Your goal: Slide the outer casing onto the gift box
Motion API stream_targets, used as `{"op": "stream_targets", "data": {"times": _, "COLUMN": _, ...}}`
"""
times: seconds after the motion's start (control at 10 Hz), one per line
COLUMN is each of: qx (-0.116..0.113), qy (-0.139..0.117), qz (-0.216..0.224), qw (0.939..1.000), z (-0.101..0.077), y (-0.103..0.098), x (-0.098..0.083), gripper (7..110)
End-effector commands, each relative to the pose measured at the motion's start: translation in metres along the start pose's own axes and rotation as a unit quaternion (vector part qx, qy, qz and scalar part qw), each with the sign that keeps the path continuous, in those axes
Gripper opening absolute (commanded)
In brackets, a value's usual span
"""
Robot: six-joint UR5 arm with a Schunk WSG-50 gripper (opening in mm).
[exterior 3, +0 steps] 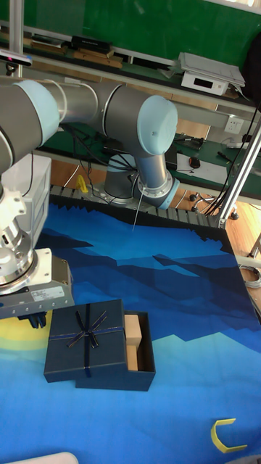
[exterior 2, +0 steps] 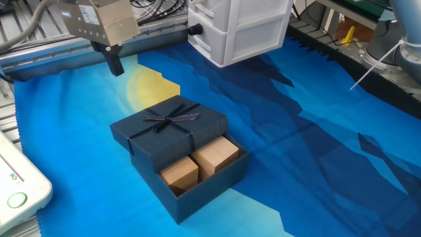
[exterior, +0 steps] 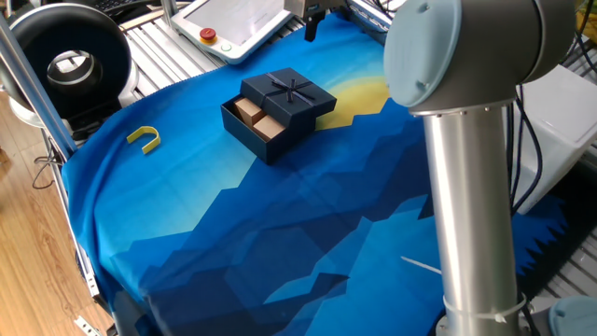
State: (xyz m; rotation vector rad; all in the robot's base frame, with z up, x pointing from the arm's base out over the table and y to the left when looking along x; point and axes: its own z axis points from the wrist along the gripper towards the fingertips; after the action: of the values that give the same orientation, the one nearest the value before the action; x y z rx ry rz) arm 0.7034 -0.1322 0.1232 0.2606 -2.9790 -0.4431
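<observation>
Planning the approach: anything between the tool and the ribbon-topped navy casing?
Only bare blue-and-yellow cloth, seen in the other fixed view, between tool and casing.

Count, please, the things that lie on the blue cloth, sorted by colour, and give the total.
Dark navy: 2, the outer casing and the gift box under it.
Tan-brown: 2 blocks inside the gift box.
Yellow: 1, a U-shaped piece.
Total: 5.

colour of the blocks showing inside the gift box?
Tan-brown blocks, clearest in the other fixed view.
</observation>
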Motion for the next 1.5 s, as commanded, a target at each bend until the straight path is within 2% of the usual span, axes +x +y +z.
{"op": "stream_targets", "data": {"times": 0.0, "qx": -0.006, "qy": 0.016, "qz": -0.008, "qw": 0.9998, "z": -0.002, "y": 0.003, "x": 0.009, "gripper": 7}}
{"op": "stream_targets", "data": {"times": 0.4, "qx": -0.012, "qy": 0.027, "qz": -0.016, "qw": 0.9994, "z": -0.002, "y": 0.006, "x": 0.014, "gripper": 7}}
{"op": "stream_targets", "data": {"times": 0.5, "qx": -0.013, "qy": 0.026, "qz": -0.018, "qw": 0.9994, "z": -0.002, "y": 0.006, "x": 0.014, "gripper": 7}}
{"op": "stream_targets", "data": {"times": 0.6, "qx": -0.012, "qy": 0.014, "qz": -0.021, "qw": 0.9996, "z": -0.002, "y": 0.006, "x": 0.008, "gripper": 7}}
{"op": "stream_targets", "data": {"times": 0.8, "qx": 0.008, "qy": -0.005, "qz": -0.028, "qw": 0.9996, "z": -0.001, "y": -0.004, "x": -0.002, "gripper": 7}}
{"op": "stream_targets", "data": {"times": 0.9, "qx": 0.023, "qy": -0.006, "qz": -0.020, "qw": 0.9995, "z": -0.002, "y": -0.012, "x": -0.003, "gripper": 7}}
{"op": "stream_targets", "data": {"times": 1.0, "qx": 0.027, "qy": -0.002, "qz": -0.007, "qw": 0.9996, "z": -0.002, "y": -0.014, "x": 0.000, "gripper": 7}}
{"op": "stream_targets", "data": {"times": 1.1, "qx": 0.022, "qy": 0.000, "qz": -0.008, "qw": 0.9997, "z": -0.002, "y": -0.011, "x": 0.001, "gripper": 7}}
{"op": "stream_targets", "data": {"times": 1.2, "qx": 0.028, "qy": 0.006, "qz": -0.011, "qw": 0.9995, "z": -0.002, "y": -0.014, "x": 0.004, "gripper": 7}}
{"op": "stream_targets", "data": {"times": 1.4, "qx": 0.031, "qy": 0.027, "qz": -0.009, "qw": 0.9991, "z": -0.001, "y": -0.016, "x": 0.013, "gripper": 7}}
